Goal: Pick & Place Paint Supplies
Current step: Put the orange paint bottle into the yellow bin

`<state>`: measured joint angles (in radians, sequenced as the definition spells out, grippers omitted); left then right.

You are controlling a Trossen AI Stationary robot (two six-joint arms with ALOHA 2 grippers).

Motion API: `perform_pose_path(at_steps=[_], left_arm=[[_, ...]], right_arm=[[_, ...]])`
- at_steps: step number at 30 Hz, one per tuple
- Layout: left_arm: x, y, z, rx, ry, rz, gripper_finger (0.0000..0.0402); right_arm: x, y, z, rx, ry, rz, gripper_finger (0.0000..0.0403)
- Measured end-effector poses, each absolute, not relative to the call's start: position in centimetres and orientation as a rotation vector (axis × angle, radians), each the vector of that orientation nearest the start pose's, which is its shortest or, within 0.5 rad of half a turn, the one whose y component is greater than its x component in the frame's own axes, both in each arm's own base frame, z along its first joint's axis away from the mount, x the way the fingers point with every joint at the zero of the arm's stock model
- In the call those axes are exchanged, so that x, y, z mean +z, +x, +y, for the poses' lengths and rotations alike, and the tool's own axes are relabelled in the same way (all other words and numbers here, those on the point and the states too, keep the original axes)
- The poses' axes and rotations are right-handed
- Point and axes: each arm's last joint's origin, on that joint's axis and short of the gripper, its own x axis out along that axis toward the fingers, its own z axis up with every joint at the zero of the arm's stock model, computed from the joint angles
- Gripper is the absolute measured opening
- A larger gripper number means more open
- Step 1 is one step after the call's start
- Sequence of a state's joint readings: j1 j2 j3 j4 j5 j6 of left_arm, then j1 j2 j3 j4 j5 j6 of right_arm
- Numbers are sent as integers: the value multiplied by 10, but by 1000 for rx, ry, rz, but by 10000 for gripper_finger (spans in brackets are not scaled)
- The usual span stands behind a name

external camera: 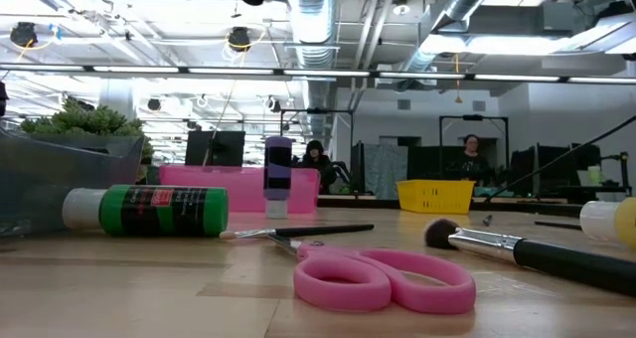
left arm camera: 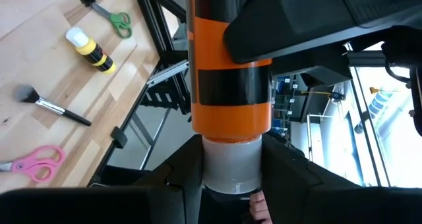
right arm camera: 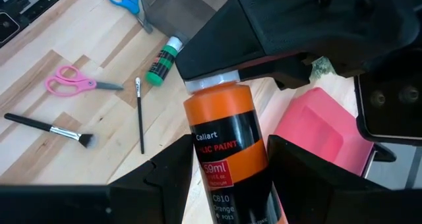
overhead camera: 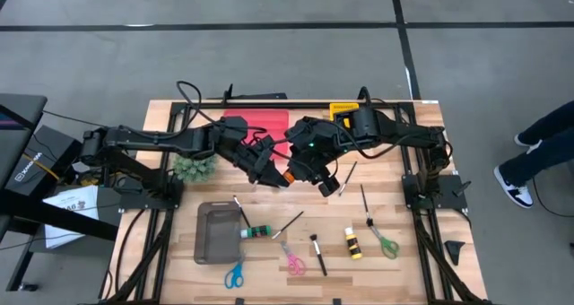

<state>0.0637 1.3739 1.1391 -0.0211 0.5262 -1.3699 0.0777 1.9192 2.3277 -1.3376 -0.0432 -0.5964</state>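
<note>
An orange paint bottle [overhead camera: 288, 176] with a black label band and a white cap hangs in the air over the table's middle, between my two grippers. My left gripper [left arm camera: 229, 184] reaches in from the left and is shut on it. My right gripper [right arm camera: 227, 191] reaches in from the right and is shut on it too. A green bottle [overhead camera: 258, 230] lies on its side beside the grey tray [overhead camera: 212, 242]. A yellow-and-black bottle [overhead camera: 353, 243] lies near the front. A purple bottle [external camera: 278, 174] stands upright. Thin brushes [overhead camera: 318, 254] lie scattered on the wood. My left gripper pinches the bottle's white cap [left arm camera: 229, 159] between its two fingers, coming level from the table's left, along the bottle. The bottle is lifted clear. My right gripper pinches the bottle's labelled body toward its bottom end [right arm camera: 227, 168], one finger on each side, from the table's right.
The fuzzy green tuft [overhead camera: 194, 168] sits under my left arm. A pink bin [overhead camera: 256, 124] and a yellow basket [overhead camera: 343, 112] stand at the far edge. Blue [overhead camera: 234, 274], pink [overhead camera: 292, 260] and green scissors [overhead camera: 386, 245] lie near the front. A person's legs [overhead camera: 534, 157] show right of the table.
</note>
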Motion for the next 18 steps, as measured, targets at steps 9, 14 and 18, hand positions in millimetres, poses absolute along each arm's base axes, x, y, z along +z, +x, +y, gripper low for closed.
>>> perform_pose_path(at_steps=[9,14,18], left_arm=[[341,311,5,-221,-1411,519,120],[340,311,5,-231,-1367,513,125],[340,311,4,-277,-1291,523,143]], right_arm=[[426,367,30,381,-560,883,144],[426,366,29,364,-554,895,122],[427,362,28,318,-531,924,128]])
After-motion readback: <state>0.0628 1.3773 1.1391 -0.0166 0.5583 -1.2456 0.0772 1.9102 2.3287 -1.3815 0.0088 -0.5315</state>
